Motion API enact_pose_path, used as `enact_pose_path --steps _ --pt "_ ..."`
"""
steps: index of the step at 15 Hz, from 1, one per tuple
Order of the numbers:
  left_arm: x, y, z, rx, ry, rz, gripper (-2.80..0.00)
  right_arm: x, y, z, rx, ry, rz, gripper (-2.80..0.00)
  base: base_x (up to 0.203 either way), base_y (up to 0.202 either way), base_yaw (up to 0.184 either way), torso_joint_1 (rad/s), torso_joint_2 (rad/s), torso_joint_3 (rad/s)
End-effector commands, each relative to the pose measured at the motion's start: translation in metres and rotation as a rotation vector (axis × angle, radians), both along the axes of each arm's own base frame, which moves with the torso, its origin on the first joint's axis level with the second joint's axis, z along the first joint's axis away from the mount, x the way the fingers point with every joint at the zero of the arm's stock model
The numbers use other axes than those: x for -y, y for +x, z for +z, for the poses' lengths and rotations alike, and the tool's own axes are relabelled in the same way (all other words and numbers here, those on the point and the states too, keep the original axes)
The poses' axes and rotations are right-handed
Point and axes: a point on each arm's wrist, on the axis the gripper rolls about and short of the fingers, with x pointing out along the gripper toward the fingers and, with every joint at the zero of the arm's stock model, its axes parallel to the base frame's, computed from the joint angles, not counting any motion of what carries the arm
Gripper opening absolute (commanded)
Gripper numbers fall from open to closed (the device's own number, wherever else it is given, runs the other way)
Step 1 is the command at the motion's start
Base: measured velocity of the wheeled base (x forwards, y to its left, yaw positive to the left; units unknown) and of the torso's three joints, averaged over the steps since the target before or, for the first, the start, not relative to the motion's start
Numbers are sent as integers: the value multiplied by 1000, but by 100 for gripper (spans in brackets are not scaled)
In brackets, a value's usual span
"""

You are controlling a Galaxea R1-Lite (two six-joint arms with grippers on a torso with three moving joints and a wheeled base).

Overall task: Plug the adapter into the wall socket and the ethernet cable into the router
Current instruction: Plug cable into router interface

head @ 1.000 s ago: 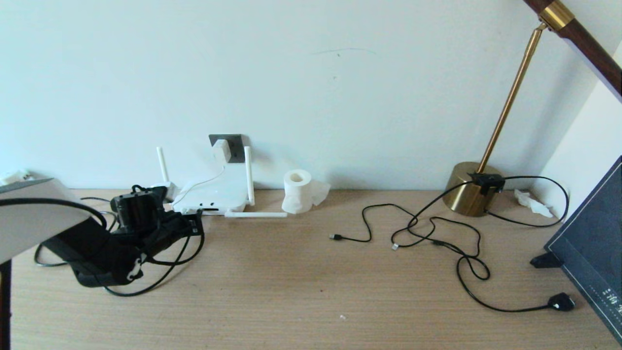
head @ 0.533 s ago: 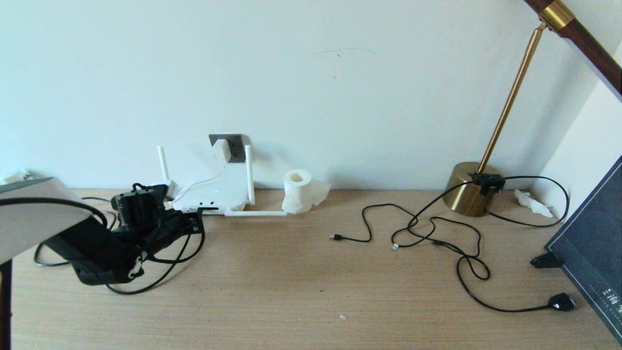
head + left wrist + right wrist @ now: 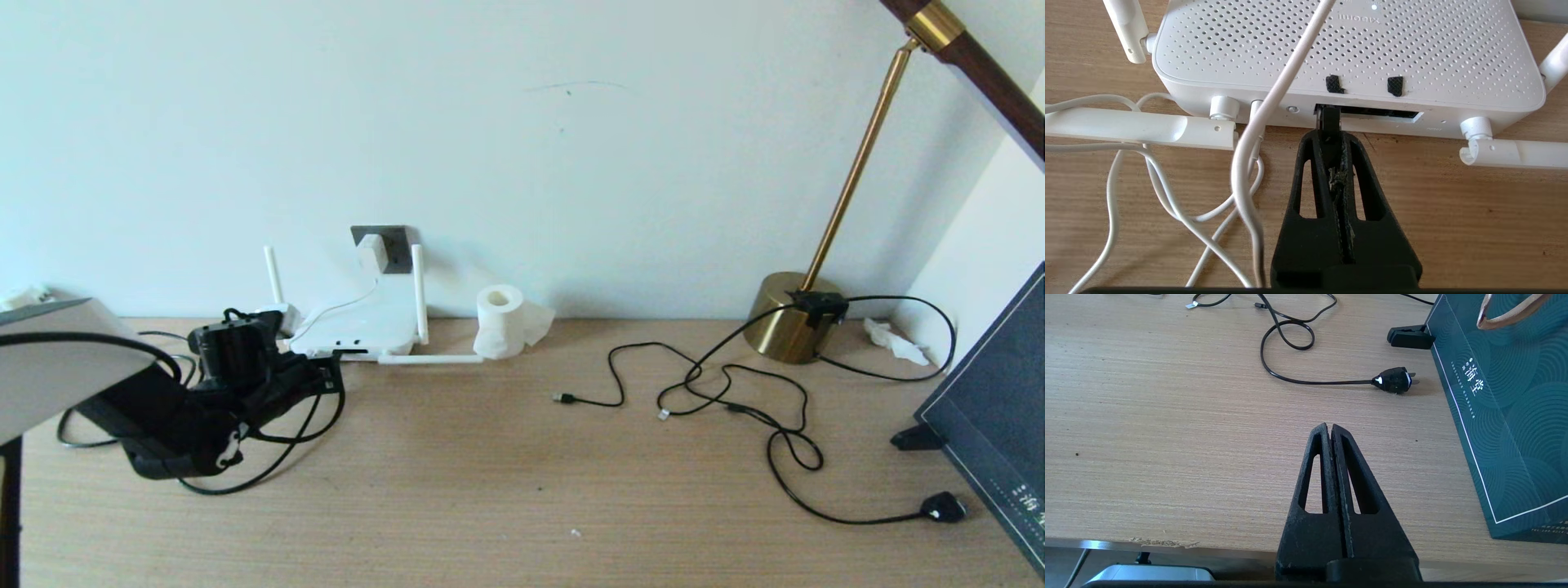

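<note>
The white router (image 3: 359, 322) lies flat against the wall, its port edge facing my left gripper (image 3: 326, 377). In the left wrist view that gripper (image 3: 1329, 132) is shut on the ethernet cable's black plug (image 3: 1329, 120), whose tip sits in the leftmost opening of the router's (image 3: 1347, 45) dark port slot. The black ethernet cable (image 3: 214, 492) loops on the table under the left arm. The white adapter (image 3: 371, 251) sits on the dark grey wall socket (image 3: 392, 245), its thin cord running down to the router. My right gripper (image 3: 1329, 426) is shut and empty near the table's front edge.
White cords (image 3: 1167, 196) and a folded antenna (image 3: 1139, 127) lie beside the left gripper. A tissue roll (image 3: 500, 321) stands right of the router. Thin black USB cables (image 3: 620, 384), a brass lamp base (image 3: 790, 328), its bulky plug (image 3: 1392, 379) and a dark green bag (image 3: 1506, 416) fill the right side.
The left gripper has stayed at the router with the plug, and the router has stayed in place. Nothing has moved.
</note>
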Motion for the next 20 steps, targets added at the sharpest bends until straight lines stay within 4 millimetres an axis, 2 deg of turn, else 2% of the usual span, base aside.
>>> enact_pose_path --steps 1,20 --pt "0 2 0 8 0 0 -280 0 0 0 -3 -1 1 -280 0 0 0 0 0 0" --pt "1 11 2 18 1 -1 -280 0 0 0 -3 -1 1 -280 0 0 0 0 0 0"
